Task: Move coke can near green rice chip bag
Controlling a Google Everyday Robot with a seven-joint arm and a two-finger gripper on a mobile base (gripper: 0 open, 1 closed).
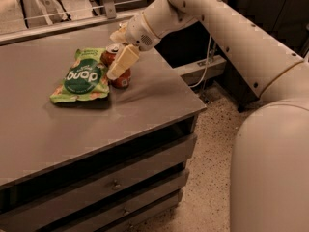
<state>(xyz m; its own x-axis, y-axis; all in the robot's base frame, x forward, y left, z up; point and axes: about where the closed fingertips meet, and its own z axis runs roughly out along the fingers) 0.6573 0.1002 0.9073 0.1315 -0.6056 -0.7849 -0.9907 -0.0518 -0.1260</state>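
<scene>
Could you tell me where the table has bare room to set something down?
The table is bare in front of the green rice chip bag and left of it. Crowded where the hand is at the coke can beside the bag.

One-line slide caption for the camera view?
Gripper at the coke can, upright beside the green rice chip bag on the table.

Red-orange coke can (121,79): metal, glossy side, silver top. Light-green rice chip bag (82,76): crinkled plastic film, faint sheen. Grey table (145,105): smooth, matt top. Cream gripper (116,57), at the can beside the bag: smooth plastic, satin. White arm shell (231,37): smooth, semi-gloss. Speckled floor (212,144): stone-like.
</scene>
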